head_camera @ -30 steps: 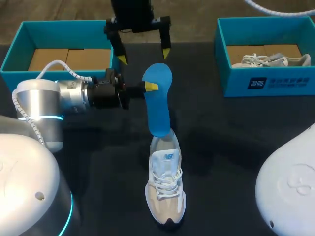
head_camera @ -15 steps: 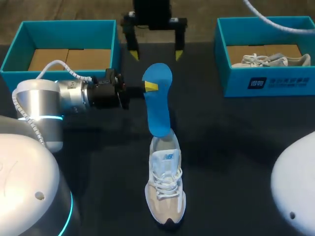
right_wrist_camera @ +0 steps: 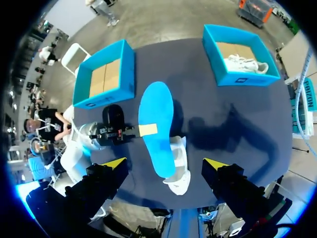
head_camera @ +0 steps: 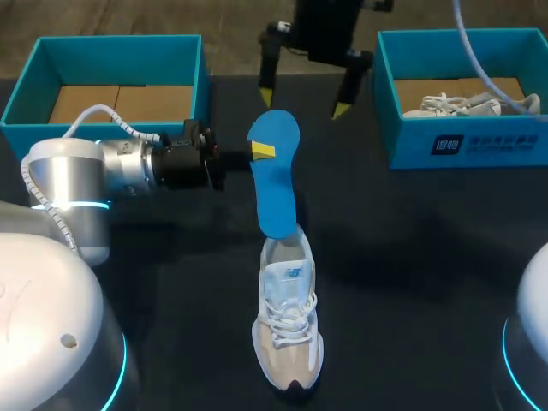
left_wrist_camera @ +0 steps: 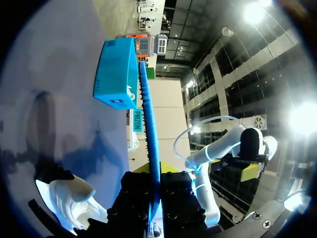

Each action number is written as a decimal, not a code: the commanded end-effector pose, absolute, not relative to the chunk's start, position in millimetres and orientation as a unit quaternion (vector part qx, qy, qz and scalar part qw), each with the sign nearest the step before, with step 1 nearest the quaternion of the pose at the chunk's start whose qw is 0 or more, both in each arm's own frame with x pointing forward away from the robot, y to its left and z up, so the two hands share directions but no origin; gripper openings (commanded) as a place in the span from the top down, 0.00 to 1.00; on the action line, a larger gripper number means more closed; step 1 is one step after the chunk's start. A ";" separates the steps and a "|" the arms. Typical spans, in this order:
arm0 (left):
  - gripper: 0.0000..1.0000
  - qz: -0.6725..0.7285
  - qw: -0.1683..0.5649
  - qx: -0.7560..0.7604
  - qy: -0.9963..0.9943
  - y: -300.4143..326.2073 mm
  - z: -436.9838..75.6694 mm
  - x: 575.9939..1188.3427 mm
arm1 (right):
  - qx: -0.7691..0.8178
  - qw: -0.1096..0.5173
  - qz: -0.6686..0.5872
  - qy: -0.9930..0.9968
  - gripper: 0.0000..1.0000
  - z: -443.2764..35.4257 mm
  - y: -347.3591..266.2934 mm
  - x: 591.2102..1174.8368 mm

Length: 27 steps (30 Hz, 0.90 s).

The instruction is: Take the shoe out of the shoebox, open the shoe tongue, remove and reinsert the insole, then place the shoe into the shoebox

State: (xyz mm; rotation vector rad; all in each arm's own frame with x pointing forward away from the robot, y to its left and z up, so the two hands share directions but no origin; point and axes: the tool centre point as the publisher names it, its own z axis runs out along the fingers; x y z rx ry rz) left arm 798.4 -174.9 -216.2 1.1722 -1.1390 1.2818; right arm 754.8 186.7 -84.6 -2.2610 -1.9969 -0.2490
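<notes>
The shoe (head_camera: pixel 288 325) stands upright on the counter (head_camera: pixel 411 282), toe nearest and heel away, with nothing gripping it. The blue insole (head_camera: pixel 274 188) is held out flat in the air, clear of the shoe. The left arm (head_camera: pixel 128 171) comes in from the side and the left jaws are clamped on the insole, which shows edge-on between them in the left wrist view. Further off, the right arm (head_camera: pixel 325 21) hangs over the far edge with the right jaws spread wide, holding nothing. Risk: pushing the insole down may tip or slide the unheld shoe, or buckle the insole at the collar. The thin edge grip could also slip. Working room lies right of the shoe, short of the right box (head_camera: pixel 497 141), which holds a second shoe (head_camera: pixel 471 104). The left box (head_camera: pixel 120 39) shows only its cardboard floor and is likely the destination. Its near wall stands close behind the left arm.
</notes>
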 end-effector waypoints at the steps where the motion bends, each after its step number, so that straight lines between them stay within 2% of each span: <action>1: 1.00 0.530 0.508 0.487 -0.473 -174.4 -216.1 798.0 | -0.684 0.263 -0.294 -0.613 0.00 -98.4 180.2 759.6; 5: 1.00 0.530 0.508 0.487 -0.473 -174.4 -216.1 798.0 | -0.663 0.306 -0.342 -0.592 0.00 -107.7 176.6 758.9; 18: 1.00 0.530 0.508 0.487 -0.473 -174.4 -216.1 798.0 | -0.607 0.389 -0.425 -0.547 0.00 -122.8 173.7 760.2; 27: 1.00 0.530 0.508 0.487 -0.473 -174.4 -216.1 798.0 | -0.584 0.408 -0.462 -0.528 0.00 -138.3 176.8 760.5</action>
